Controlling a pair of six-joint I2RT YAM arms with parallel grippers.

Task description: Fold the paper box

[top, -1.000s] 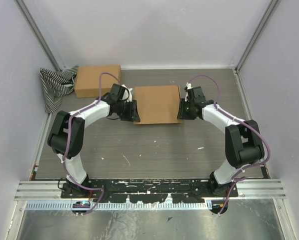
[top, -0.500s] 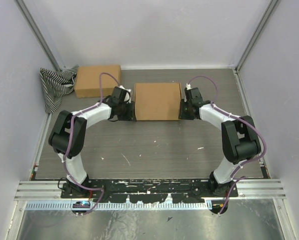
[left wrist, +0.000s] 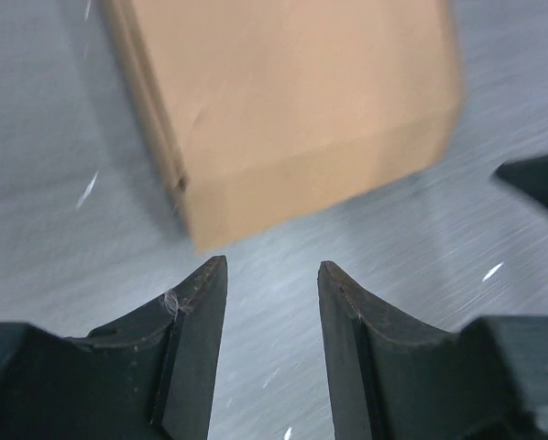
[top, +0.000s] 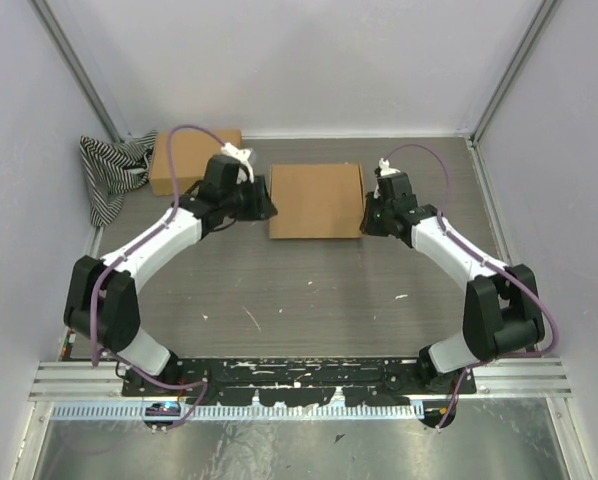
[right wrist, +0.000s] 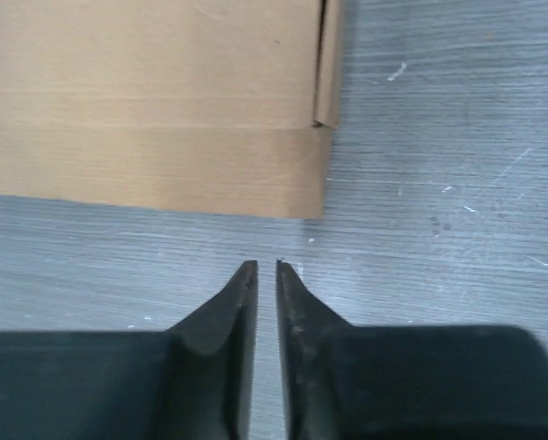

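Table (top: 309, 290): grey wood-grain surface with pale walls on three sides; both arm bases sit at its near edge.
Left arm (top: 164, 240): white and black, reaching forward and inward toward the middle of the table.
Right arm (top: 454, 250): white and black, reaching forward and inward from the other side.
Paper box (top: 316, 200): brown, flat and closed, lying on the table between the two grippers, touching neither.
Second cardboard box (top: 179, 170): behind the left gripper, toward the back wall.
Striped cloth (top: 109, 175): black and white, crumpled, outboard of the left arm, beside the second box.
Left gripper (left wrist: 272, 270): jaws parted with a clear gap and nothing between them; a corner of the paper box lies just ahead of the fingertips.
Right gripper (right wrist: 267, 268): jaws drawn nearly together, only a thin slit showing, gripping nothing; the paper box's corner lies just ahead, its body off to the left.
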